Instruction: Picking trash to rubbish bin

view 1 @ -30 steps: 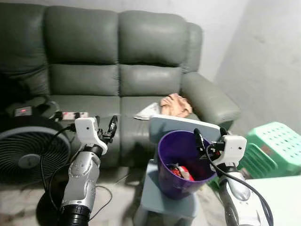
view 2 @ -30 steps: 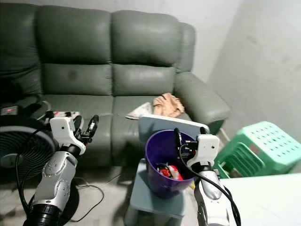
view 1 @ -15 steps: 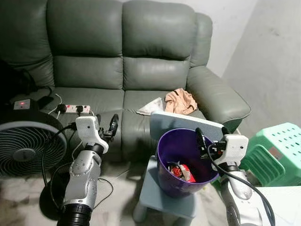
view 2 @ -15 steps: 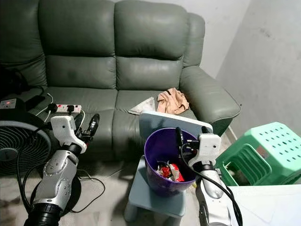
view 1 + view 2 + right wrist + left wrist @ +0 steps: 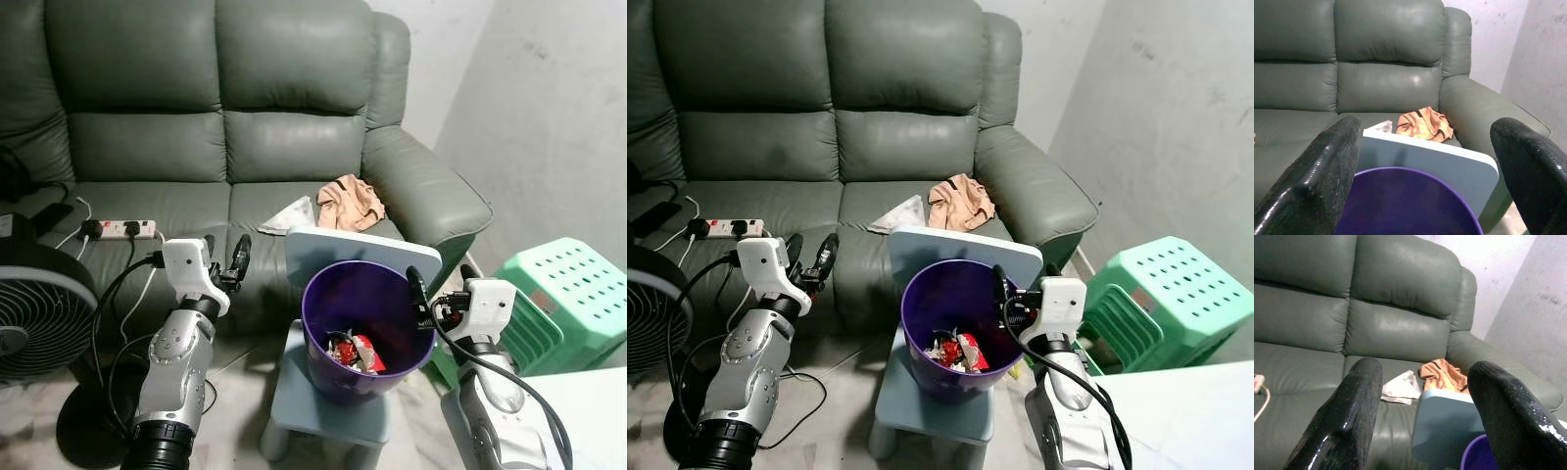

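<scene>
Bare concrete floor (image 5: 245, 377) is running under everything, and nearest the robot a purple rubbish bin (image 5: 364, 328) is standing on a small grey-blue stool (image 5: 328, 411), with red and white wrappers (image 5: 355, 352) lying in its bottom. The right pincer (image 5: 439, 286) is hovering at the bin's right rim, its black fingers (image 5: 1312, 176) spread apart and holding nothing. The left pincer (image 5: 223, 262) is hanging in the air to the left of the bin, fingers likewise apart and empty. A dark fan (image 5: 34, 318) is standing further left of the bin, and a green plastic stool (image 5: 568, 294) is sitting to the bin's right.

Beyond the bin a grey-green sofa (image 5: 225, 137) is filling the background. On its seat, just behind the bin, a crumpled orange-tan rag or wrapper (image 5: 345, 203) is lying beside a flat white piece of paper (image 5: 292, 213); a white power strip (image 5: 118, 229) is resting on the seat well to the bin's left.

Judging by the empty pincers, one drop seems done and the robot is looking for the next piece. The next move likely calls for leaning past the bin, reaching to the sofa seat, and closing on the crumpled item or the white paper, which, being flat, may need pinching at an edge.
</scene>
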Controlling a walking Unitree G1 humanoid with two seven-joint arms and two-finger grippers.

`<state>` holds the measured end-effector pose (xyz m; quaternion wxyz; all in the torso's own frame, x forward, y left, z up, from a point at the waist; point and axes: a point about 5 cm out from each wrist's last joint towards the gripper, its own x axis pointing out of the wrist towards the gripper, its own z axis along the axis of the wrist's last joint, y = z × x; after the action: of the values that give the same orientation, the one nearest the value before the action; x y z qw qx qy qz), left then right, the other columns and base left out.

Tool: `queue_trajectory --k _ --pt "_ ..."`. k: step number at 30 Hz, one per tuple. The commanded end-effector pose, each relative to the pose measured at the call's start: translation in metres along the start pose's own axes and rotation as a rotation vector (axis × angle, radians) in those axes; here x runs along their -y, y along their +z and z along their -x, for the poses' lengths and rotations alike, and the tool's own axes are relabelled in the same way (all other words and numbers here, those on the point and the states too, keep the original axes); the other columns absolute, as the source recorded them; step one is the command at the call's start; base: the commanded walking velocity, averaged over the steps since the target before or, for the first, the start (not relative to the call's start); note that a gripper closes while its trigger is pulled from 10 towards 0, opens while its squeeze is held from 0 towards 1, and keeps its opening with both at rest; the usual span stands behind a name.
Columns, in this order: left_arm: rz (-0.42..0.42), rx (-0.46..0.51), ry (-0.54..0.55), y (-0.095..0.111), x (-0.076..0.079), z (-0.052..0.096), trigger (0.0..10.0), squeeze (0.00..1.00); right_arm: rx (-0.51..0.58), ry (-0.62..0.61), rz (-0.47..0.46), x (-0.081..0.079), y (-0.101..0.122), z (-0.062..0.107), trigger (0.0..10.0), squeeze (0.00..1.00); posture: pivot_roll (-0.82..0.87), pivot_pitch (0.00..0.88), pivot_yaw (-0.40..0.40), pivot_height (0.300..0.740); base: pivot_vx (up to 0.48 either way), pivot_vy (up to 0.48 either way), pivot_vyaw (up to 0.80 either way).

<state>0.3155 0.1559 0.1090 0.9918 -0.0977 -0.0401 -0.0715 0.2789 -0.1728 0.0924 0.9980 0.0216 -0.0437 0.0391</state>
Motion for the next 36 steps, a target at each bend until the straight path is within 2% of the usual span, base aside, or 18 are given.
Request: queue_trajectory --k 1,7,10,28,36 --pt "-0.005 -0.004 -0.009 0.0000 0.0040 -0.0024 10.0 0.00 -0.001 0.000 0.005 0.0016 0.0014 -0.0007 10.0 0.00 -0.02 0.000 -0.085 0.740 0.000 0.000 -0.79" --pt "0.005 -0.010 -0.015 -0.0009 0.0050 -0.0028 10.0 0.00 0.009 -0.005 -0.012 0.0015 0.0017 -0.0005 10.0 0.00 -0.02 0.000 -0.085 0.740 0.000 0.000 -0.74" --pt "0.007 -0.013 -0.016 -0.0011 0.0052 -0.0031 10.0 0.00 0.019 0.007 -0.004 -0.0002 0.0031 -0.0001 10.0 0.00 -0.02 0.000 -0.086 0.740 0.000 0.000 0.00" --pt "0.010 -0.015 -0.018 -0.0019 0.0070 -0.0039 10.0 0.00 0.008 0.016 -0.006 0.0001 0.0026 0.0015 10.0 0.00 -0.02 0.000 -0.089 0.740 0.000 0.409 0.00" --pt "0.003 -0.011 -0.018 -0.0020 0.0075 -0.0035 10.0 0.00 -0.007 0.019 -0.005 0.0005 0.0010 0.0011 10.0 0.00 -0.02 0.000 -0.092 0.740 0.000 0.000 -0.69"
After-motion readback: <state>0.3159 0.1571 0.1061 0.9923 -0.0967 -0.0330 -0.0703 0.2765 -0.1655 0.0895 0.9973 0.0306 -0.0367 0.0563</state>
